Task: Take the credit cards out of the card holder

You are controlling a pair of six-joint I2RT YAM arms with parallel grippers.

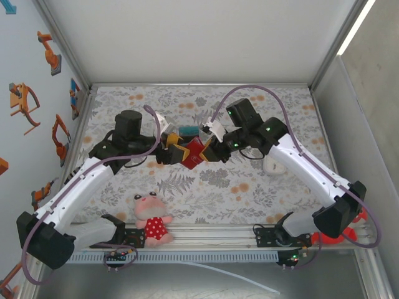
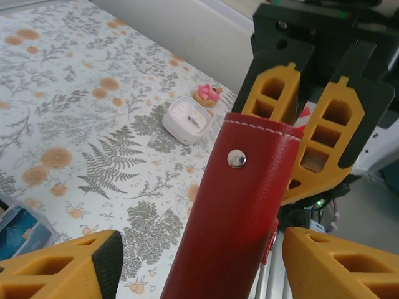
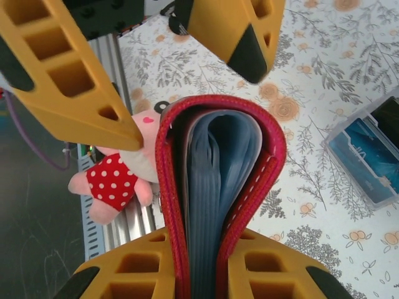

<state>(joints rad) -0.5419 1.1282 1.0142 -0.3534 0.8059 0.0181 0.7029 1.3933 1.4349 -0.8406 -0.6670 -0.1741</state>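
The red card holder [image 1: 196, 153] is held in the air over the middle of the table [image 1: 249, 187], folded, with its metal snap stud [image 2: 235, 159] facing the left wrist camera and its grey-blue inner sleeves [image 3: 215, 187] bowed between the red covers; whether any card sits in them cannot be told. The right gripper [image 3: 212, 274] is clamped on one end of the card holder, a yellow finger pressed to each cover. The left gripper [image 2: 199, 268] faces it from the other side with its jaws apart, one finger on either side of the holder's free end and neither touching it. On the table just beyond the card holder, toward the far edge, a clear case [image 3: 365, 159] holds blue and black things. A white clock [image 2: 187, 118] lies nearer the right edge, and a plush toy [image 1: 153, 218] in a red dotted dress lies at the near edge, left of the middle
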